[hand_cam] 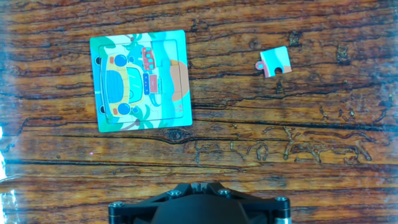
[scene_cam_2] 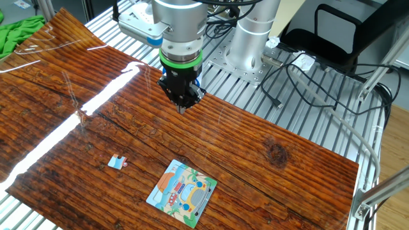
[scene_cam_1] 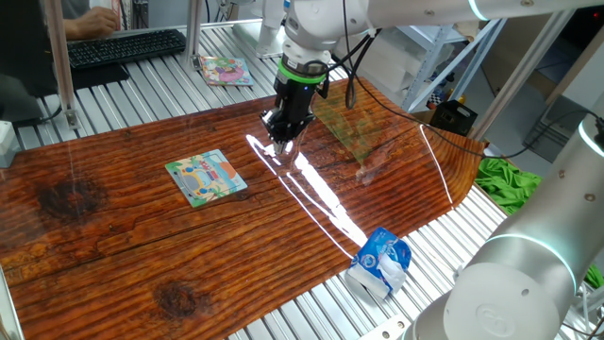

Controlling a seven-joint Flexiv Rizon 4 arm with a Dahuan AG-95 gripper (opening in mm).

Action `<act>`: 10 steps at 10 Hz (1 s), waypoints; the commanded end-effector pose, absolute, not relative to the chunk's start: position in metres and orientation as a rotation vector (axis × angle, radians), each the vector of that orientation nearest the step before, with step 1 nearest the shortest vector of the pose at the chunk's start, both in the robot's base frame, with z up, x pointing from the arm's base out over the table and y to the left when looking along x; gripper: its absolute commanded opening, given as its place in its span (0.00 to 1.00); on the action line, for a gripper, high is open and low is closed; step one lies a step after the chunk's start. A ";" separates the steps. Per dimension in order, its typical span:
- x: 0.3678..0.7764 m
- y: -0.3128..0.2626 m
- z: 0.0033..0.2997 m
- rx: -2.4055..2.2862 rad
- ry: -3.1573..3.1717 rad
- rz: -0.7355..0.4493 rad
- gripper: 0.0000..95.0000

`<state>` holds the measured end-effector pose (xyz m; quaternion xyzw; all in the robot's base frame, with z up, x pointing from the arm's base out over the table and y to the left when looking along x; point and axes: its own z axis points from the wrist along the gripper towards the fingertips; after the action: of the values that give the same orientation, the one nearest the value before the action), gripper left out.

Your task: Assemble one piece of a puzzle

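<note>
The puzzle (scene_cam_1: 206, 178) is a small square board with a turquoise border and a cartoon picture, lying flat on the wooden table; it also shows in the other fixed view (scene_cam_2: 182, 192) and the hand view (hand_cam: 140, 81). The piece (scene_cam_2: 115, 162) is a tiny pale blue flat piece lying on the wood, apart from the board; the hand view shows it (hand_cam: 276, 61) to the board's right. I cannot make it out in the first fixed view. My gripper (scene_cam_1: 281, 140) (scene_cam_2: 183, 107) (hand_cam: 199, 185) hangs above the table, away from both, its fingers closed together and empty.
A bright glare stripe (scene_cam_1: 311, 189) crosses the table. A greenish reflection shows on the table behind the gripper. A blue-white crumpled pack (scene_cam_1: 382, 263) sits at the table's edge. A pinkish booklet (scene_cam_1: 225, 70), a keyboard (scene_cam_1: 123, 45) and green cloth (scene_cam_1: 510, 179) lie off the table.
</note>
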<state>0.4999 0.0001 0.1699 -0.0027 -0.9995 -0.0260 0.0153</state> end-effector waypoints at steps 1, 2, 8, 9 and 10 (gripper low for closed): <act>0.500 0.000 0.170 -0.003 -3.110 -0.080 0.00; 0.500 0.000 0.170 0.004 -3.112 -0.079 0.00; 0.501 -0.002 0.169 0.034 -3.115 -0.075 0.00; 0.501 -0.005 0.167 0.048 -3.115 -0.080 0.00; 0.503 -0.009 0.163 0.062 -3.117 -0.082 0.00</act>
<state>0.5028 -0.0109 0.1623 0.0210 -0.9994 -0.0265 0.0113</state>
